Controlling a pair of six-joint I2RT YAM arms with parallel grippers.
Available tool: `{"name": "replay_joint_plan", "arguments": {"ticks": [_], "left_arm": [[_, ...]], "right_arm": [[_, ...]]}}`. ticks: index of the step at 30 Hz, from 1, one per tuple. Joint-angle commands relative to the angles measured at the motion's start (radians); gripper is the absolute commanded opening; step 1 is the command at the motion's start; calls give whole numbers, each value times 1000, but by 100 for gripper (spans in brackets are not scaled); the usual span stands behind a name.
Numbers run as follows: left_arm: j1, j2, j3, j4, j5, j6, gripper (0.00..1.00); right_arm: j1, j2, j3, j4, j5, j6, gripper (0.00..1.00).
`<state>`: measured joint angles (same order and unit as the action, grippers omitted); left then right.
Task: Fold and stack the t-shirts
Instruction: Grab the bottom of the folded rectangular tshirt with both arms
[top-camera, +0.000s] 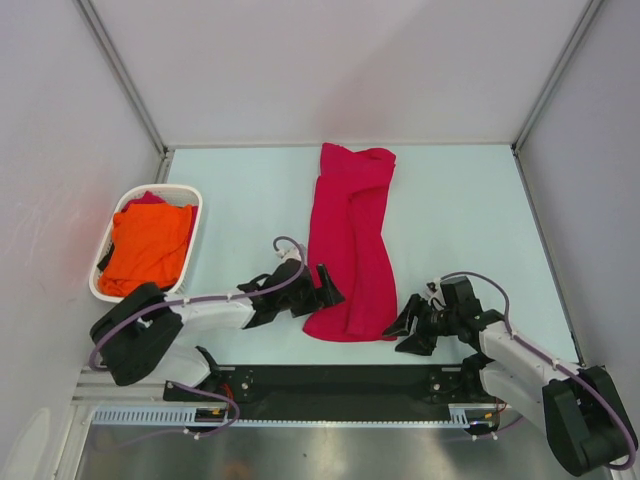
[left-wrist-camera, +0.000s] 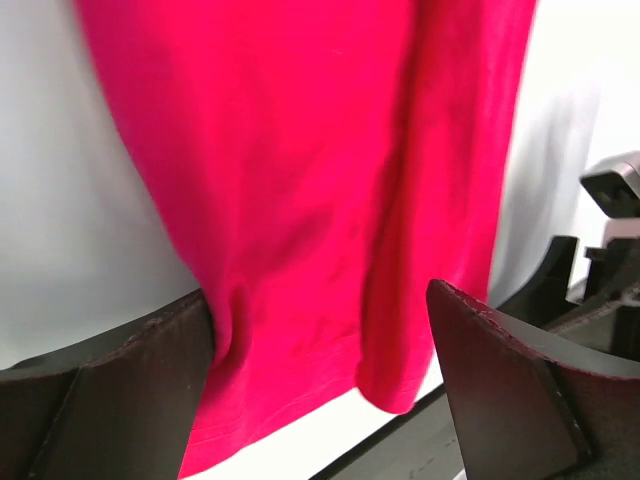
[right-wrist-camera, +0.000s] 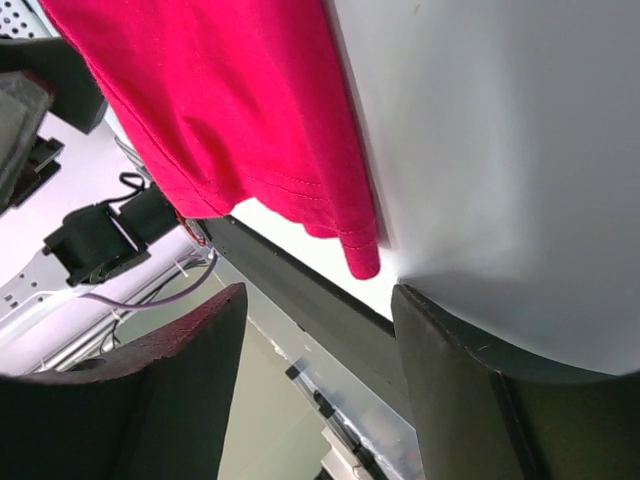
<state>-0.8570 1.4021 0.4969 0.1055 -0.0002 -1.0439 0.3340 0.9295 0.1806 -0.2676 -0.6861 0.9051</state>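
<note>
Far left: the bright orange cloth t-shirt (top-camera: 150, 250) lies crumpled in the white oval plastic basket (top-camera: 98, 288). My left gripper (top-camera: 318, 290), fingers apart, straddles the left edge of the crimson cloth t-shirt (top-camera: 350, 235), which lies lengthwise mid-table. My right gripper (top-camera: 408, 330), fingers apart, flanks the shirt's near right corner, ready to lift. Nothing stands between.
</note>
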Motion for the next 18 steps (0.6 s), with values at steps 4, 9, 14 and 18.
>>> {"name": "replay_joint_plan", "arguments": {"ticks": [4,9,14,18], "left_arm": [[-63,110,-93,-270,-14,-51,92],[-62,64,-90,-328,-49,-53,91],[-63,37,-96,-366,-49,-50,86],[-62,12,-112,-383,-58,-51,83]], "right_arm": [[19,52,-47,-44,300,-17,61],[52,89,-18,7,358,-11,53],[105,137,31,-1,433,-20,51],[138,163,69,-4,480,-21,51]]}}
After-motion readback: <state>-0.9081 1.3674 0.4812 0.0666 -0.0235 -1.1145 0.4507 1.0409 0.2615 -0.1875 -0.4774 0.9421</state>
